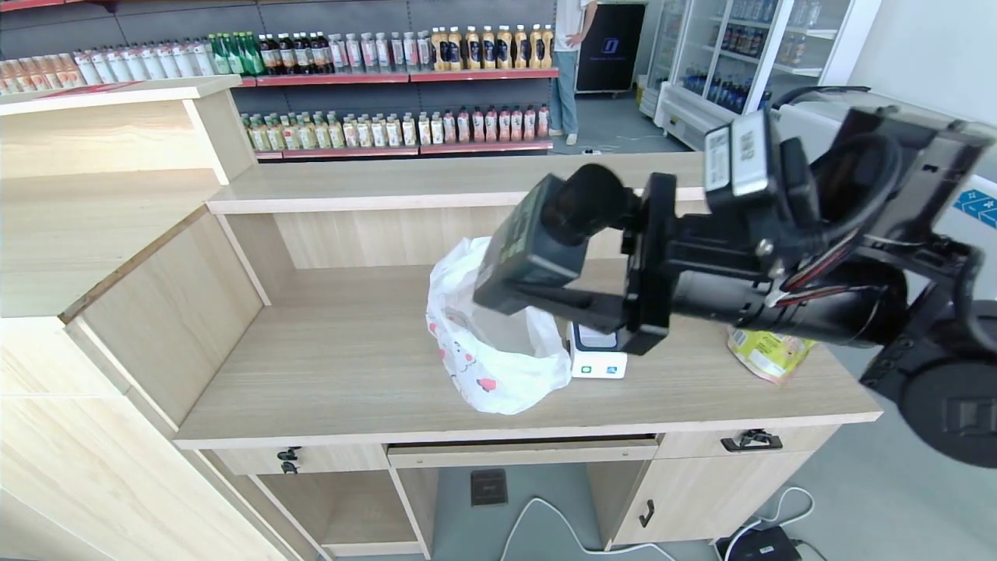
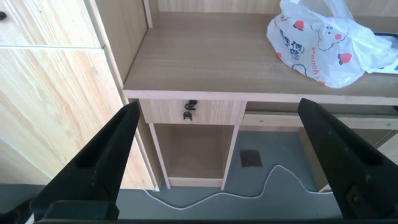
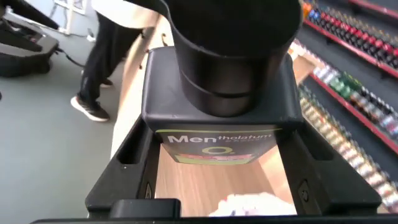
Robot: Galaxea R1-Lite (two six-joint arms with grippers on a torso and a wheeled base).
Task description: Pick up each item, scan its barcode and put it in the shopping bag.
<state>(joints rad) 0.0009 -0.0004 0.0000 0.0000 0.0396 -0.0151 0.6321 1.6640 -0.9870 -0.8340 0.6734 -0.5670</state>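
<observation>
Holding a dark bottle over the shopping bag, right end effector, left end effector spread wide

free: countertop left of shopping bag | blocking: scanner beside bag, pouch right

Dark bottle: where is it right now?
Head view, centre: the dark bottle sits in the right pincer, raised above the open shopping bag, with the white scanner on the counter just beside the bag.
</observation>
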